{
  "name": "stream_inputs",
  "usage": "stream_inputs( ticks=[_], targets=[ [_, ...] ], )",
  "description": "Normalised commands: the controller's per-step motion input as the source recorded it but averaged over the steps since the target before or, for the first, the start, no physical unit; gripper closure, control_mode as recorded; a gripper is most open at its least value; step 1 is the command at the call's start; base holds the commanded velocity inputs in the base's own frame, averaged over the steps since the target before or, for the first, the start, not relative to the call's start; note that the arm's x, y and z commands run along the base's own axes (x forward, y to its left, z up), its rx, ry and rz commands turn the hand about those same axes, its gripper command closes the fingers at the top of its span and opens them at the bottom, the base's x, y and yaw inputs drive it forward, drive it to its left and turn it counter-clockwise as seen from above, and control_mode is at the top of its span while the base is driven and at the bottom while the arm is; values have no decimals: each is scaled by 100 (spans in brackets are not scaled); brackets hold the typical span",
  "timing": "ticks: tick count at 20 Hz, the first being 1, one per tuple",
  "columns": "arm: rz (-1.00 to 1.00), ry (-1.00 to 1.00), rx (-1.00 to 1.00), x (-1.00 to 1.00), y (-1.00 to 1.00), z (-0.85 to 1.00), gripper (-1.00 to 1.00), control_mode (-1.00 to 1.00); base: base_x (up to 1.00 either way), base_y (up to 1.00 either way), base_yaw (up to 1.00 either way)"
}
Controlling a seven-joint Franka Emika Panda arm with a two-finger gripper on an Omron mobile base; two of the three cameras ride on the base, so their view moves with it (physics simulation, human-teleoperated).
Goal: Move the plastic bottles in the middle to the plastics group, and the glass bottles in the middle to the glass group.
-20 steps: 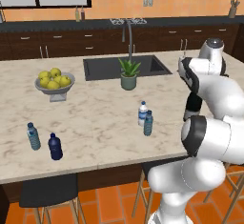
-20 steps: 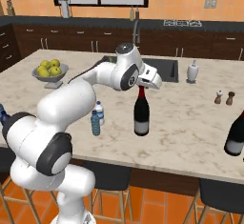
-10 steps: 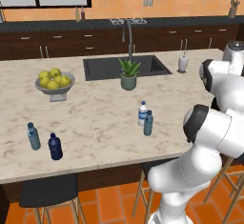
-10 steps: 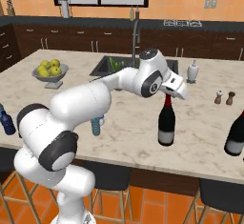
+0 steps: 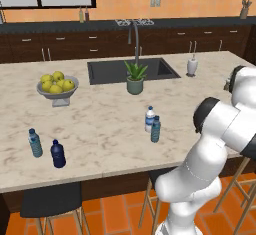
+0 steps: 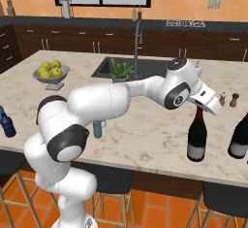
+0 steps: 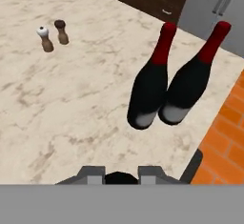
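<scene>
Firmly clamped on a wine bottle, far right of the island.

My gripper is closed around the red-capped neck of a dark wine bottle, which hangs upright under me at the counter's right end; I cannot tell whether its base touches the marble. Just beyond me stand two more dark bottles with red tops, side by side and touching low down, near the counter edge. A salt and pepper pair sits well apart from them. The two plastic bottles, clear white-labelled and slim teal, stand together mid-counter. The plastics group, pale teal bottle and navy bottle, is far left.
</scene>
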Motion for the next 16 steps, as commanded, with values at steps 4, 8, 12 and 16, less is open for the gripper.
stream_inputs(
  ticks=[4,8,12,16],
  targets=[
    [-12,0,0,-6,-99,0,100,-100,0,0,0],
    [0,-3,0,0,-62,-4,100,-100,0,0,0],
    [0,-7,0,0,-44,-13,100,-100,0,0,0],
    [0,-1,0,0,-49,0,100,-100,0,0,0]
  ],
)
